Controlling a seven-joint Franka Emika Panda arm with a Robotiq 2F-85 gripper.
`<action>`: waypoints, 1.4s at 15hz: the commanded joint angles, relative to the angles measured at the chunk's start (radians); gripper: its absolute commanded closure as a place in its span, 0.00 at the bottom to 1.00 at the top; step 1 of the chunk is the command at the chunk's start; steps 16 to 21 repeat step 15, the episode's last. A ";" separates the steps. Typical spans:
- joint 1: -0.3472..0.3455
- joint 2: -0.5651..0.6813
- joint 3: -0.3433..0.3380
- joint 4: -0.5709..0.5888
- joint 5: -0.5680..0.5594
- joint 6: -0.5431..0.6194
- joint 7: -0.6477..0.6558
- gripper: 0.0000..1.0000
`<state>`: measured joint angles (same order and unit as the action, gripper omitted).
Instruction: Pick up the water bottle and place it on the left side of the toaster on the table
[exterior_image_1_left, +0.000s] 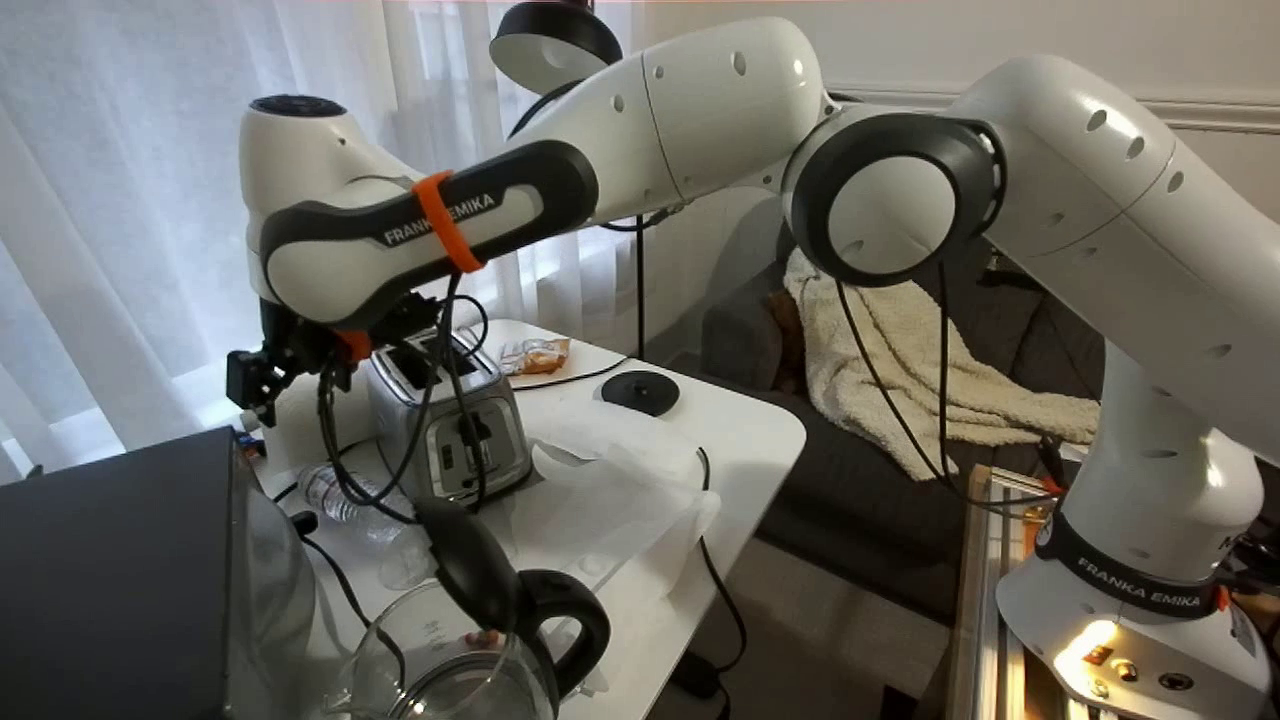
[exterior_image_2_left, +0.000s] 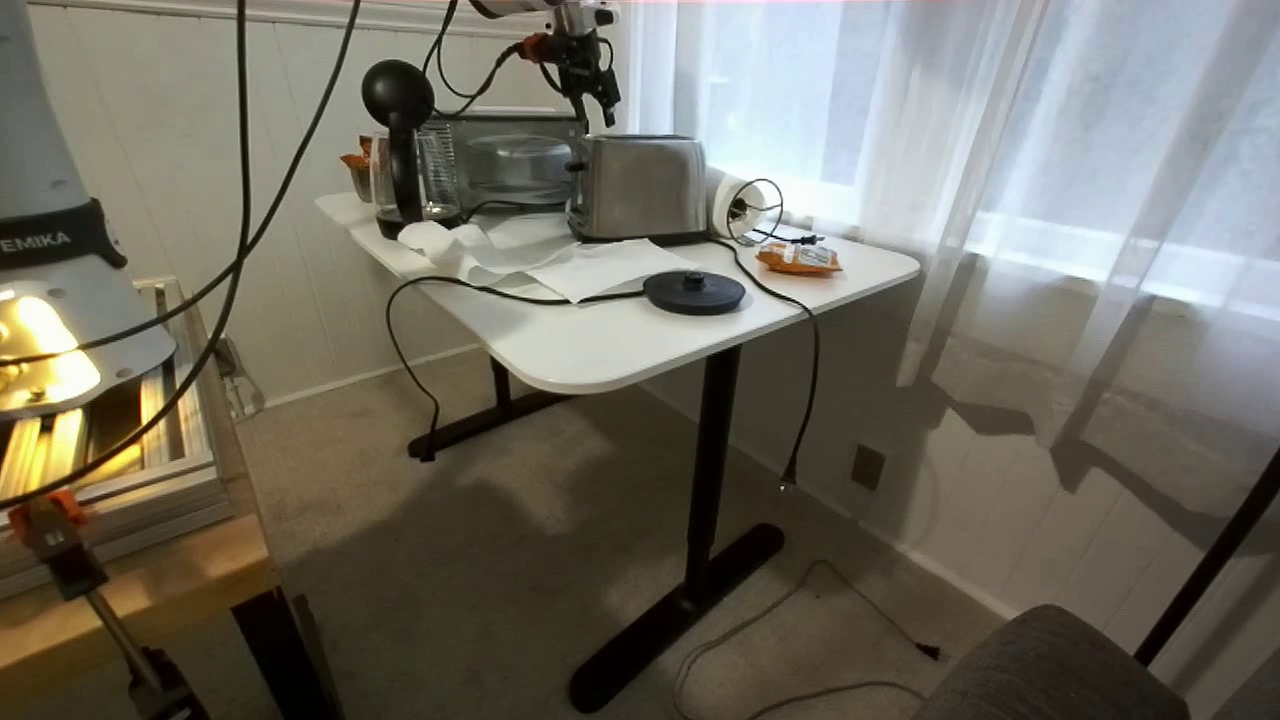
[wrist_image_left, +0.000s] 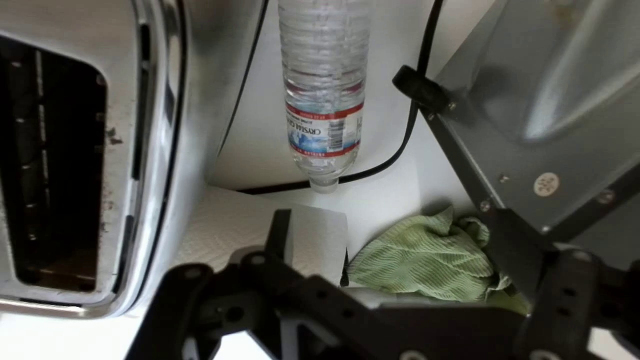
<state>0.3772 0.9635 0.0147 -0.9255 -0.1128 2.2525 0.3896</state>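
A clear plastic water bottle (wrist_image_left: 326, 117) with a red, white and blue label lies on its side on the white table (wrist_image_left: 385, 197). It also shows in an exterior view (exterior_image_1_left: 345, 495), partly behind cables. It lies between the steel toaster (wrist_image_left: 170, 165) and a dark oven. The toaster shows in both exterior views (exterior_image_1_left: 480, 440) (exterior_image_2_left: 645, 190), with the table around it (exterior_image_1_left: 745, 425) (exterior_image_2_left: 560, 365). My gripper (wrist_image_left: 397, 225) is open and empty, above the table beyond the bottle's neck and apart from it. It shows beside and above the toaster in both exterior views (exterior_image_1_left: 295, 385) (exterior_image_2_left: 597, 118).
The dark oven (exterior_image_1_left: 110, 570) (wrist_image_left: 560, 115) stands close beside the bottle. A glass kettle (exterior_image_1_left: 470, 640) (exterior_image_2_left: 403, 180), white paper (exterior_image_1_left: 610, 500), a kettle base (exterior_image_2_left: 693, 292), an orange packet (exterior_image_2_left: 800, 260), a paper roll (exterior_image_2_left: 735, 208), a green cloth (wrist_image_left: 425, 255) and cords lie around.
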 joint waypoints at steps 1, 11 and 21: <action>0.022 -0.108 -0.005 -0.031 0.012 -0.175 0.082 0.00; -0.036 -0.292 0.066 -0.190 0.046 -0.092 -0.116 0.00; -0.087 -0.349 0.106 -0.284 0.081 -0.057 -0.200 0.00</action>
